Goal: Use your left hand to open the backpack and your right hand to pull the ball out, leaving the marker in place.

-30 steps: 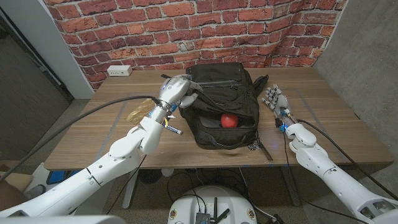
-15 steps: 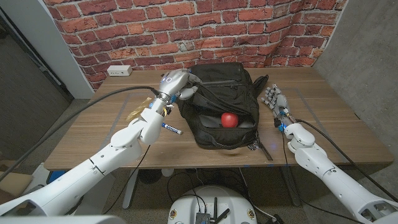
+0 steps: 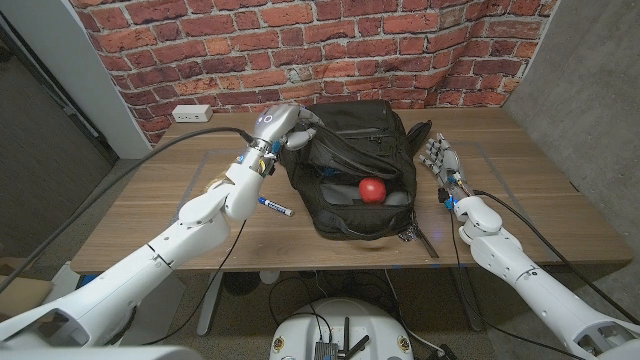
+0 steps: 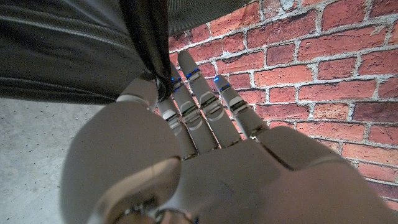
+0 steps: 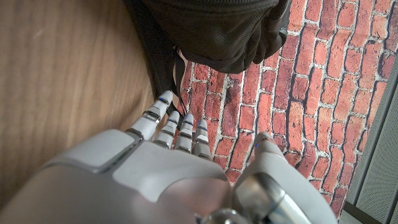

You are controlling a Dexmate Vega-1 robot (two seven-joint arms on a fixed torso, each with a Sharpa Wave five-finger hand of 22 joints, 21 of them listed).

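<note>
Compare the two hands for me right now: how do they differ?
The left hand grips the backpack's flap edge, pulling it up; the right hand holds nothing, fingers apart. The left touches the backpack; the right stands beside it, apart, over the table. Neither touches the red ball inside.

Backpack: black, grey lining inside the opening. Ball: solid red. Marker: white barrel, dark blue cap and lettering. Counter: brown wood grain. Left hand and right hand: silver-grey, small blue marks on fingers. Wall: red brick, pale mortar. Outlet box: white.
</note>
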